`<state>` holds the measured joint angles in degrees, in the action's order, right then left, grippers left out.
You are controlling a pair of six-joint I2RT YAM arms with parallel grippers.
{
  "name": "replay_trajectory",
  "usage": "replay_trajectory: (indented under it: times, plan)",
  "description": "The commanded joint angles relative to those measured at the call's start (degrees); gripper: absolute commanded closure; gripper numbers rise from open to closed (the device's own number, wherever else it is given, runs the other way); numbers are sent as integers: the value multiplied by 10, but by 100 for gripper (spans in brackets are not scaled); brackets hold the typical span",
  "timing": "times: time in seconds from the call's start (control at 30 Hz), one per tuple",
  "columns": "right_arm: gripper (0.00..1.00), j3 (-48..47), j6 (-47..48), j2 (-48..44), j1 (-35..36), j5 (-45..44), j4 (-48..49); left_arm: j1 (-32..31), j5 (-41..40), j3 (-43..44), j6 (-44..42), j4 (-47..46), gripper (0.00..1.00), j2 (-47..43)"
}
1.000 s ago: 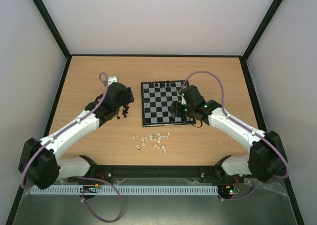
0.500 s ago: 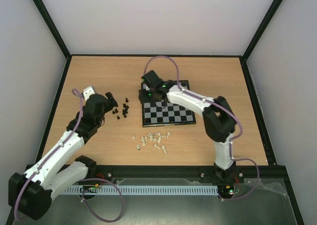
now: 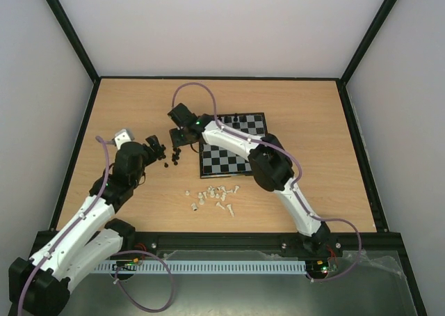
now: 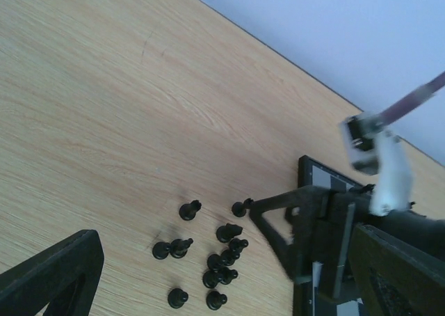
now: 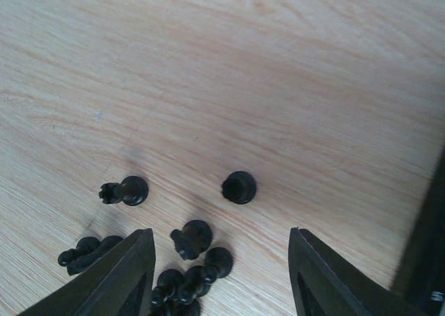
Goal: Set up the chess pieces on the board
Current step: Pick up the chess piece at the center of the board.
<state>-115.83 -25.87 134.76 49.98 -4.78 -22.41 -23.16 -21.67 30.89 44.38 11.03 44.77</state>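
The board [image 3: 236,159] lies mid-table, partly under my right arm; a few black chess pieces [image 3: 236,117] stand on its far row. Loose black chess pieces [image 3: 171,159] are scattered left of the board, most standing upright. My right gripper [image 3: 179,137] hovers over them, open, and straddles a black piece [image 5: 240,187] and another standing one [image 5: 191,238] without touching either. My left gripper [image 3: 157,150] is open just left of the same cluster [image 4: 222,260], holding nothing. White pieces [image 3: 213,196] lie in a loose heap nearer the arms.
The right arm [image 3: 268,164] crosses the board diagonally. The right gripper's fingers [image 4: 299,232] reach in close to my left gripper over the black heap. The board's black border [image 4: 309,173] lies right beside the heap. Black-framed walls enclose the table.
My right arm has swung left from the board's far left corner to above the black pieces, its jaws narrowing. The left arm has drawn back slightly toward the near left.
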Motion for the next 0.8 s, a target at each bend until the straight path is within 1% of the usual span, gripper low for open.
replay_trajectory:
  times: [0.0, 0.13, 0.27, 0.43, 0.67, 0.77]
  plan:
    - [48, -32, 4, 30, 15, -33, -15, 4, 4, -9, 11, -7, 0, -36]
    - [52, -40, -5, 47, 15, -42, -4, 4, 7, -11, 11, 1, 1, -62]
    - [56, -49, -11, 59, 16, -54, -6, 3, 5, -9, 8, 7, 0, -65]
    - [57, -48, -12, 64, 16, -74, -1, 4, 8, -11, 7, 4, 0, -65]
    - [59, -62, -7, 79, 16, -69, 12, 4, 4, -10, 2, 1, 1, -62]
    - [62, -73, -5, 88, 16, -61, 14, 4, 1, -11, 0, -1, 0, -58]
